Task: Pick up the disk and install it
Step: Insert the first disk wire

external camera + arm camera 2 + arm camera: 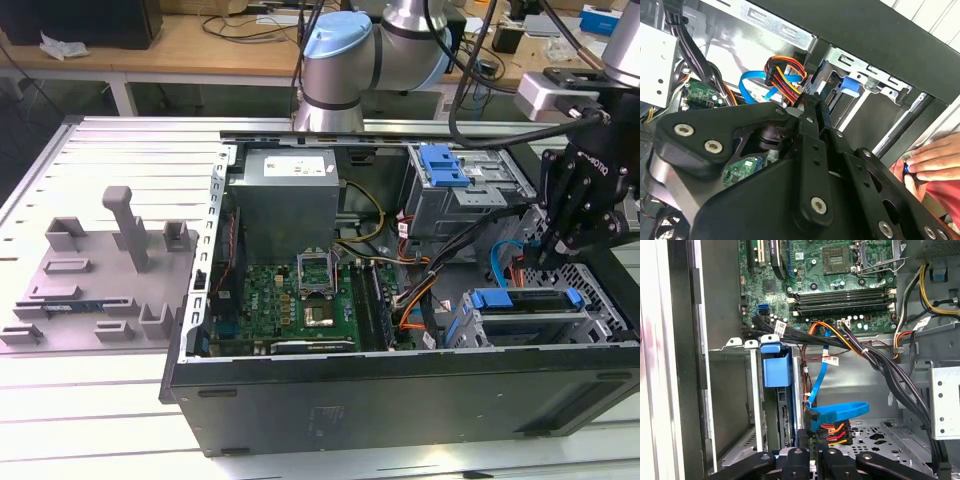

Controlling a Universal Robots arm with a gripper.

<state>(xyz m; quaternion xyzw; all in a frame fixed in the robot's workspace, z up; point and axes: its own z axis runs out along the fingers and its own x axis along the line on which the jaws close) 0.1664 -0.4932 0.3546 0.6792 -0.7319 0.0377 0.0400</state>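
The disk (pixel 527 312) lies in the drive bay at the corner of the open computer case, on the exterior view's right, with its blue carrier frame (pixel 525 297) along the edge. In the first wrist view the disk (pixel 784 417) stands edge-on in the bay under its blue carrier tab (pixel 776 365). My gripper (pixel 549 257) hangs just above and behind the bay, beside the blue data cable. Its black fingers (pixel 810 117) are closed, most likely on something thin. In the first wrist view the gripper (pixel 813 447) sits close to the cable plugs.
A blue ribbon cable (pixel 837 412) and an orange, red and yellow power plug (pixel 835 432) lie right by the fingertips. A grey power-supply box (pixel 285 195), a green motherboard (pixel 300 300) and a second bay with a blue latch (pixel 443 165) fill the case. A person's hands are beyond the case edge.
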